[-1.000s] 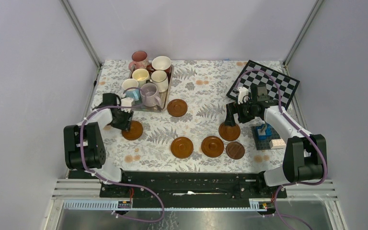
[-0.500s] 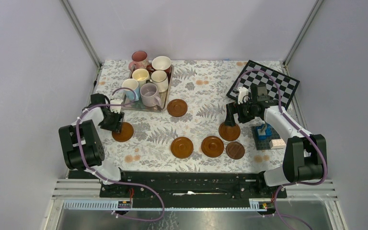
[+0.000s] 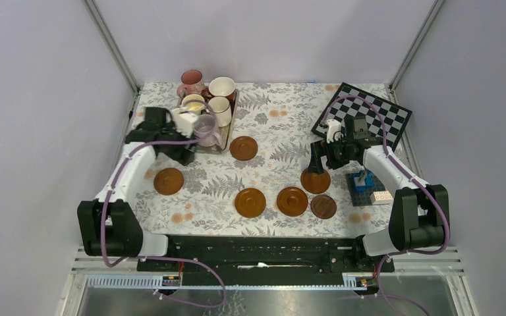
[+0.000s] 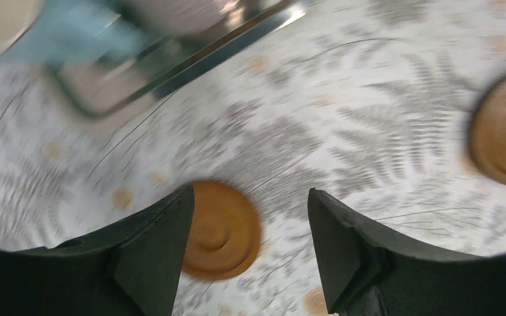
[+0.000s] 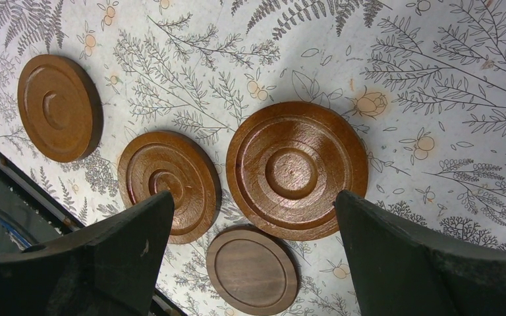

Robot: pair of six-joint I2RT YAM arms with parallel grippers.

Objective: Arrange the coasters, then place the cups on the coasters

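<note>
Six brown coasters lie on the floral cloth: one at the left [image 3: 168, 181], one by the tray [image 3: 243, 148], and a front row of two [image 3: 250, 202] [image 3: 292, 201] plus a darker one [image 3: 323, 206]. The sixth [image 3: 315, 180] [image 5: 296, 170] lies under my right gripper [image 3: 317, 164] [image 5: 253, 197], which hangs open and empty above it. The cups [image 3: 205, 130] crowd the silver tray [image 3: 232, 125]. My left gripper [image 3: 181, 153] [image 4: 250, 193] is open and empty, raised at the tray's near edge. The left coaster [image 4: 221, 230] shows below it, blurred.
A chessboard [image 3: 362, 115] lies at the back right. Blue toy bricks [image 3: 364, 181] and a small white block [image 3: 382, 196] sit beside the right arm. Metal frame posts and grey walls close in the table's sides and back.
My left gripper slid a coaster leftward, opened off it, then lifted and swung back toward the tray. The right arm has not moved.
</note>
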